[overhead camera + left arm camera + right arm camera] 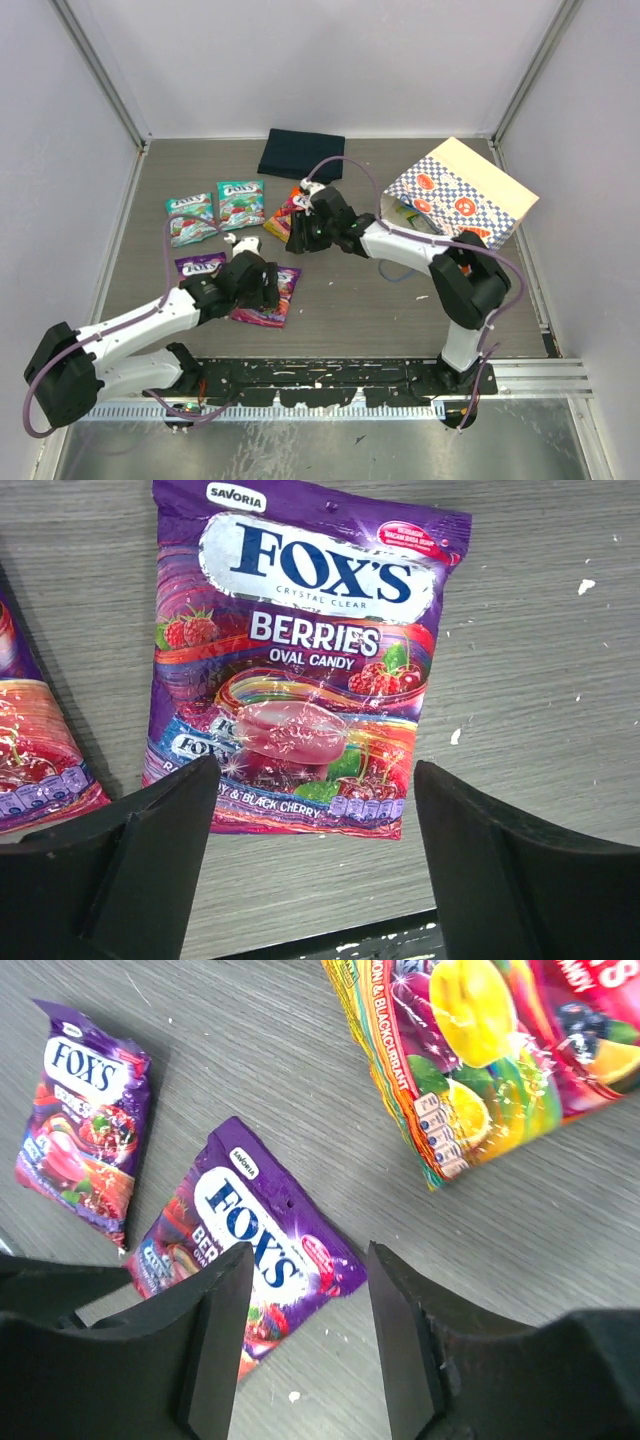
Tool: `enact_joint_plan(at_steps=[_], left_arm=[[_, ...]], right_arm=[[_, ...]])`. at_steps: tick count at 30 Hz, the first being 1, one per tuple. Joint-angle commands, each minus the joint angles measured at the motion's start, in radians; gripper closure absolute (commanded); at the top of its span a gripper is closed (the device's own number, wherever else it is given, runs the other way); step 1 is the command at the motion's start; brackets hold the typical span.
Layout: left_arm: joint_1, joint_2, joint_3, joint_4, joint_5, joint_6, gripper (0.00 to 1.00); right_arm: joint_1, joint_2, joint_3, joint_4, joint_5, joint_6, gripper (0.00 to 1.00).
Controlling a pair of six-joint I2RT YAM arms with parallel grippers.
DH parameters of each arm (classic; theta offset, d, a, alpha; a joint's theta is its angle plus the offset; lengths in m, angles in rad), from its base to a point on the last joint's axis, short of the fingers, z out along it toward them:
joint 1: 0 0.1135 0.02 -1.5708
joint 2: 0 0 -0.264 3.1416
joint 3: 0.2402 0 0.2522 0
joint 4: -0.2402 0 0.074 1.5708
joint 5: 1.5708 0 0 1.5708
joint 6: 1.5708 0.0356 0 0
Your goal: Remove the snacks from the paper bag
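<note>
Top view: arm bases and rail (330,378) sit nearest, at the table's (350,310) near edge. Left gripper (268,288) hangs over a purple pouch (272,308), jaws spread, nothing in them. Right gripper (298,232) is beside an orange pouch (283,212), jaws parted, empty. Five snacks lie out on the table: two teal pouches (190,215), a second purple pouch (200,265), plus those two. The paper bag (460,195) lies tipped on its side at far right, mouth toward the centre. A green scrap shows inside the mouth, probably another pouch; how many are inside cannot be told. A folded navy cloth (300,153) lies at the back.

Left wrist view: both black fingers (150,860) fill the foreground, set wide apart. The Fox's Berries pouch (300,630) lies flat just beyond them, untouched.

Right wrist view: fingers (215,1330) are apart and hold nothing. Below them lie a purple Fox's pouch (240,1190) and a second purple one (85,1110) farther off. The orange fruit pouch (500,1050) is at upper right.

Handling, as a judgement: the pouches look light, with glossy, slippery film over loose hard candies that would shift. A flat pouch offers no purchase from above. The crimped top or bottom seam, or a pinched corner, looks safest. The bag is thin paper, likely to slide or crumple if pushed.
</note>
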Motion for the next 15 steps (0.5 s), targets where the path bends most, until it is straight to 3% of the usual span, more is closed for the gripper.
enact_joint_plan(at_steps=[1, 4, 6, 15], left_arm=[[-0.02, -0.01, 0.051, -0.046, -0.028, 0.055, 0.11], [-0.085, 0.038, 0.07, -0.059, -0.11, 0.064, 0.01], [-0.114, 0.087, 0.079, -0.042, -0.134, 0.071, 0.02], [-0.112, 0.236, 0.108, 0.118, -0.1, 0.16, 0.02]], right_arm=[[0.001, -0.141, -0.088, 0.006, 0.042, -0.015, 0.42], [-0.003, -0.182, -0.179, 0.045, 0.047, 0.006, 0.33], [-0.01, -0.192, -0.234, 0.084, 0.026, 0.027, 0.32], [-0.014, -0.177, -0.35, 0.235, -0.103, 0.127, 0.36]])
